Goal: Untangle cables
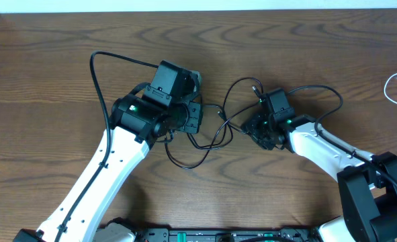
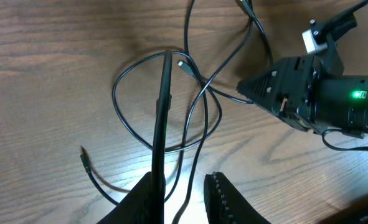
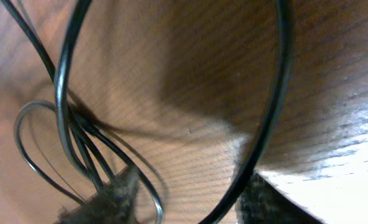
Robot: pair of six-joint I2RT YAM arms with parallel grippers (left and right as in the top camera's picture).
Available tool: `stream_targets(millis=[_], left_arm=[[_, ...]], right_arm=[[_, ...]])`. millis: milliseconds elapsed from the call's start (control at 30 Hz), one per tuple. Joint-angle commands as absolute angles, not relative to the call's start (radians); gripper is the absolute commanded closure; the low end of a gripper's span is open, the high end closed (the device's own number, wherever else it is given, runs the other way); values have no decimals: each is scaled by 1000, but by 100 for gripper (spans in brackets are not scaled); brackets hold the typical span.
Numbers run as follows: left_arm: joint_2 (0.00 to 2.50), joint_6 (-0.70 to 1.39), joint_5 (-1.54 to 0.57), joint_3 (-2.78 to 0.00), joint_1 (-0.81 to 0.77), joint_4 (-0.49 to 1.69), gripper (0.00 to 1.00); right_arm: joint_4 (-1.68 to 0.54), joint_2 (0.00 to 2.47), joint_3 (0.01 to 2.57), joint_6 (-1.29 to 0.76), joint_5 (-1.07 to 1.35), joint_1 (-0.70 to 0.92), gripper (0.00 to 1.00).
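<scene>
The black cable (image 1: pixel 185 166) lies in loose crossing loops on the wooden table between my two grippers. The left gripper (image 1: pixel 197 115) stands at the loops' left side. In the left wrist view its jaws (image 2: pixel 185 180) show a gap; one taut strand (image 2: pixel 165 112) runs up along the left finger and a thinner strand passes through the gap. A small plug end (image 2: pixel 184 65) lies inside the loop. The right gripper (image 1: pixel 250 124) is low over the loops' right side. Its jaws (image 3: pixel 190 193) stand apart, with a thick black strand (image 3: pixel 283 74) running down beside the right finger. The white cable (image 1: pixel 394 84) lies apart at the far right edge.
The thick black wires (image 1: pixel 101 74) of the arms arc over the table beside each wrist. The right arm's gripper body (image 2: pixel 296 93) sits close to the right of the loops in the left wrist view. Another plug end (image 2: pixel 83 152) lies left of the left fingers.
</scene>
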State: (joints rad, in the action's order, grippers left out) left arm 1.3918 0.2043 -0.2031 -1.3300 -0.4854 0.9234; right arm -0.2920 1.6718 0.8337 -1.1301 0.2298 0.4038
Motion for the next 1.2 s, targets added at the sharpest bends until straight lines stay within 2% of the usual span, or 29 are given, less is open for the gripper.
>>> stream_targets(millis=[0,67,100,133,333,400,533,600,767,800,900,1000,1167], left_arm=[[1392,191,-190,-1339,-483,927,73],[1392,191,-190,-1339,-483,928,73],[1392,191,-190,-1339,-483,927,73],[1392,191,-190,-1339,-483,927,73],[1392,170,-179,-1339,-483,935,73],[1392,168,-87,-1339,-483,957,73],[1392,169,167,-1339,-473,1028,78],[1391,178,228,-1339,-453,1048,80],[1391,219,244,-1339,-340,1052,81],[1391,233,244,-1339,-313,1050,85],[1391,297,238,-1339,-219,1048,85],[1391,305,101,-1339,-163,1038,85],[1391,305,-88,-1339,-160,1000,85]], right_arm=[[-287,1674,826,-1166,185,417,72],[-288,1674,826,-1163,185,419,86],[-287,1674,826,-1142,186,420,98],[-287,1674,826,-1120,186,420,99],[-289,1674,833,-855,159,392,99],[-333,1671,854,-743,155,344,99],[-556,1653,970,-573,80,180,99],[-680,1647,1063,-477,2,88,99],[-981,1644,1367,-385,-260,-135,99],[-1029,1644,1435,-377,-294,-181,99],[-1147,1644,1639,-376,-324,-317,99],[-1224,1642,1808,-345,-138,-405,99],[-1221,1639,1928,-162,472,-397,99]])
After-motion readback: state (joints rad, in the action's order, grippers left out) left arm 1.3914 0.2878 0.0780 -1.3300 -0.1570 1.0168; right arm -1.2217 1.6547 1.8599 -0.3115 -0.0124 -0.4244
